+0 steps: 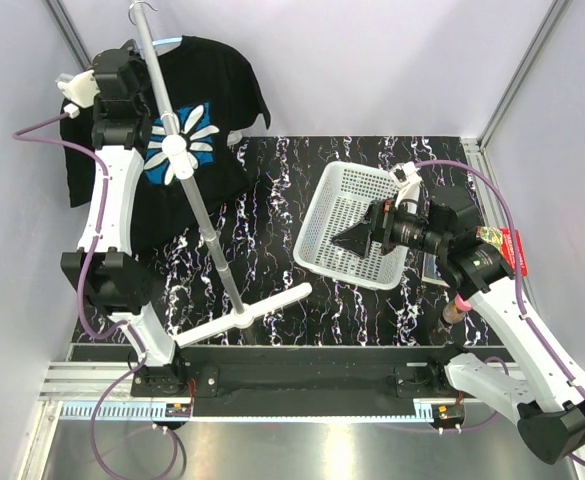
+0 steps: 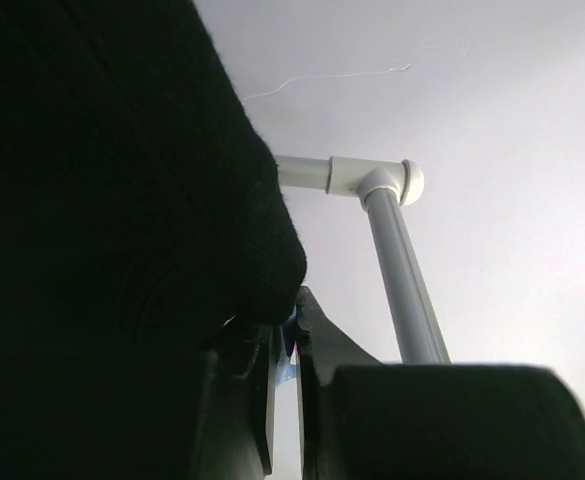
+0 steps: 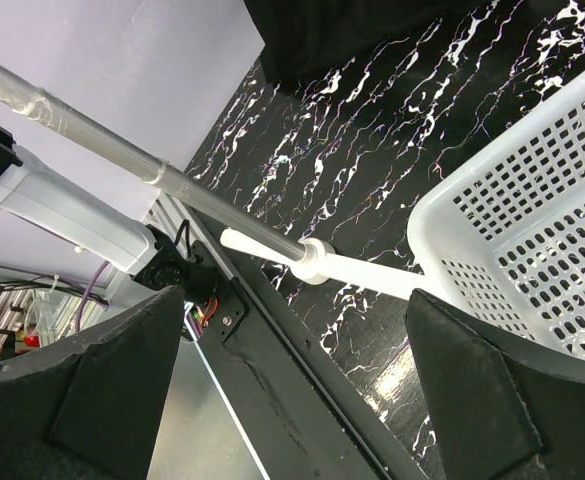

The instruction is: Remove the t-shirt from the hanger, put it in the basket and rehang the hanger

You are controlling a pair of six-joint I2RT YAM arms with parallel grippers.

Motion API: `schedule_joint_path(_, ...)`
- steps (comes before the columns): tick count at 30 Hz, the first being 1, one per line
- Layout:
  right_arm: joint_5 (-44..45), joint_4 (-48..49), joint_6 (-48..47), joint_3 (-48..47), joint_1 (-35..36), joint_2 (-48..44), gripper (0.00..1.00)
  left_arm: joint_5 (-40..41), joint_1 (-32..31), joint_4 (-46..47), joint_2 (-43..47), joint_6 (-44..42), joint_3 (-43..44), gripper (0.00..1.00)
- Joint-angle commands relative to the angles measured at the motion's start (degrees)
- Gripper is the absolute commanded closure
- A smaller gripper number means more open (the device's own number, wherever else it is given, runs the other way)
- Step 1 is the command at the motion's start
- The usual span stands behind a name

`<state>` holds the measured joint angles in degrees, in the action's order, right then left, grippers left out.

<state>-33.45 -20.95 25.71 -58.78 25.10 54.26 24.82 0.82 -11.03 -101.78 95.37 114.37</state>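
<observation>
The worktop is black with white squiggly lines, and pale walls stand round it. The t-shirt hangs on the hanger at the top of the pole stand. The left fingers are high up beside the stand, squeezed together on what looks like a thin blue bit of the hanger. The right fingers are spread wide over the white basket, right of the stand.

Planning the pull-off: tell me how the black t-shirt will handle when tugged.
Likely floppy: the t-shirt drapes in loose folds off the hanger. Probably light, being thin cloth. It may catch and tip the pole stand, whose feet look thin.
</observation>
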Motion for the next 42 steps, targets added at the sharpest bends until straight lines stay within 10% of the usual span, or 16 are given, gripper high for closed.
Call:
schedule_joint_path(1,0.8,0.4,-0.9,-0.2,0.5,-0.7,0.0,-1.5,0.1,7.0,1.8,0.2,6.9,1.0)
schedule_joint_path(24,1.1,0.1,-1.2,1.0,0.6,-0.7,0.0,2.4,3.2,7.3,20.6,-2.4,-13.3,1.0)
schedule_joint_path(42,1.9,0.1,-2.3,-1.4,0.6,4.1,0.0,-2.0,5.8,12.5,47.8,-9.9,-52.0,1.0)
